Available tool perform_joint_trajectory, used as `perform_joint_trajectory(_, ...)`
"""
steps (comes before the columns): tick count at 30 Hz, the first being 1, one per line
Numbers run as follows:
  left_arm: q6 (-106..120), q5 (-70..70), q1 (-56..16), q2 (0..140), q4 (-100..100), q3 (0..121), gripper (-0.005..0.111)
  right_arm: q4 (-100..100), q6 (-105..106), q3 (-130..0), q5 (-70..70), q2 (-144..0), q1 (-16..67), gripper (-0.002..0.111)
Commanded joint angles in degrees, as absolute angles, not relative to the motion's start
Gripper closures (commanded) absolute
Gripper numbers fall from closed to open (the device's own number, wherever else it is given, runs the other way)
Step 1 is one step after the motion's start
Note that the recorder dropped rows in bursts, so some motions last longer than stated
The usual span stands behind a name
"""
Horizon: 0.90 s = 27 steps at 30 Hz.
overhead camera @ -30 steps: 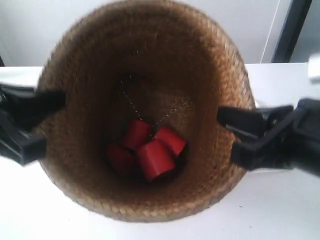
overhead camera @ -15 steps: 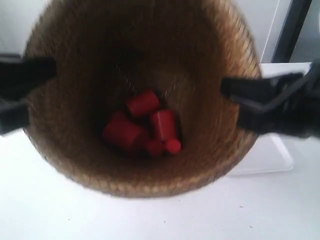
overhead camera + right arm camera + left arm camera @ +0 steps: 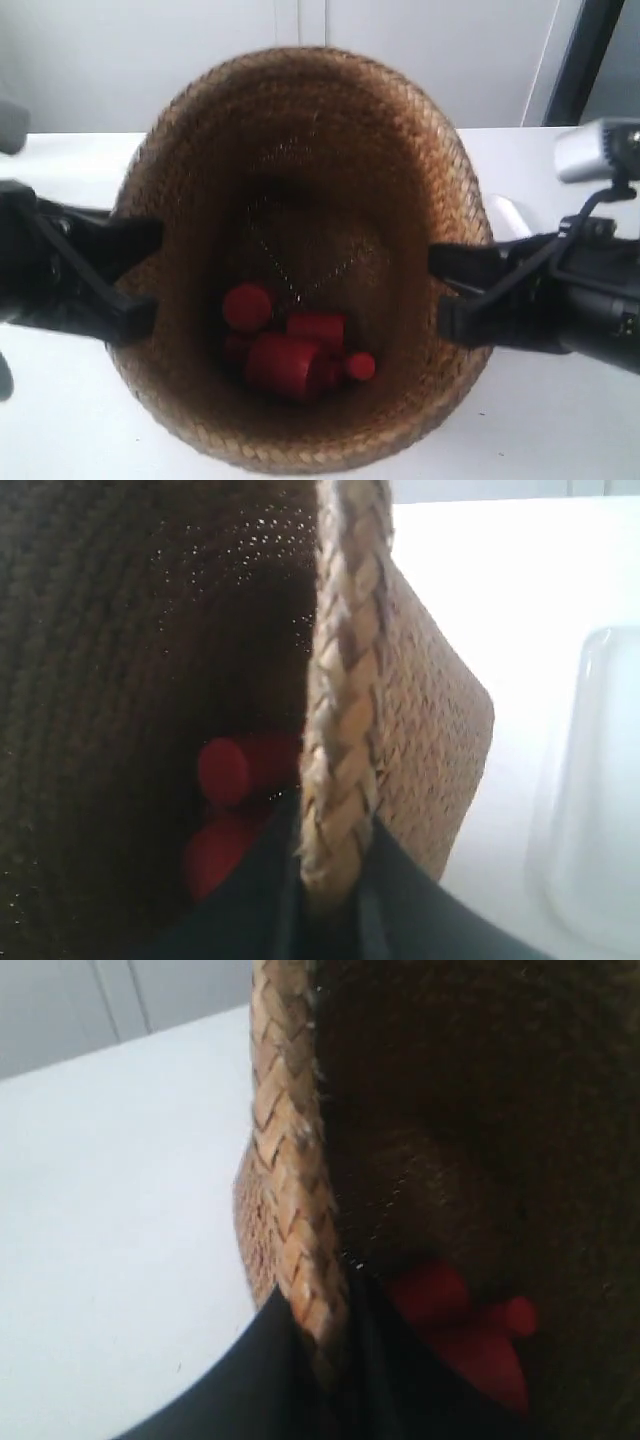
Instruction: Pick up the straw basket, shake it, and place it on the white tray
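The brown woven straw basket hangs in the air close to the exterior camera, mouth toward it, with several red cylinders loose on its bottom. My left gripper is shut on the braided rim, one finger inside and one outside. My right gripper is shut the same way on the opposite rim. In the exterior view the two black grippers pinch the rim at either side. The white tray lies on the table beside the basket; the exterior view shows only a sliver of the tray.
A white table runs under everything, with white cabinet doors behind and a dark post at the back on the exterior view's right. A grey camera housing rides on the arm at the exterior view's right.
The basket has been swinging up and down between both grippers; it now sits lower and more level than half a second ago. The red cylinders inside have tumbled into a new heap.
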<state>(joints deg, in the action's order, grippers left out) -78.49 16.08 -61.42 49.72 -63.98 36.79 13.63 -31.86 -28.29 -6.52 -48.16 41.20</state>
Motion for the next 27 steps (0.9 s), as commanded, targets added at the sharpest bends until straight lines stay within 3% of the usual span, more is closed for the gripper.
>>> perform_joint_trajectory(1,-77.20,12.60,-61.25,48.79,-68.78,42.80,0.107,15.91,-30.30,-36.98,-9.02,-43.55,41.15,0.108)
perform_joint_trajectory(8,-75.78,16.36,-61.25,51.34,-68.74,52.04,0.107,28.41,-39.76,-53.41,-32.76,-44.05,39.93,0.108)
perform_joint_trajectory(13,-60.19,27.43,-61.25,58.16,-52.82,61.31,0.107,42.55,-50.19,-62.23,-53.83,-48.98,39.93,0.108)
perform_joint_trajectory(20,-46.22,36.93,-60.43,70.23,-40.97,73.76,0.107,43.25,-49.40,-71.17,-65.99,-57.11,39.93,0.108)
perform_joint_trajectory(27,-37.38,35.25,-52.57,80.26,-29.67,79.65,0.107,45.12,-46.52,-71.64,-69.50,-64.78,36.41,0.108)
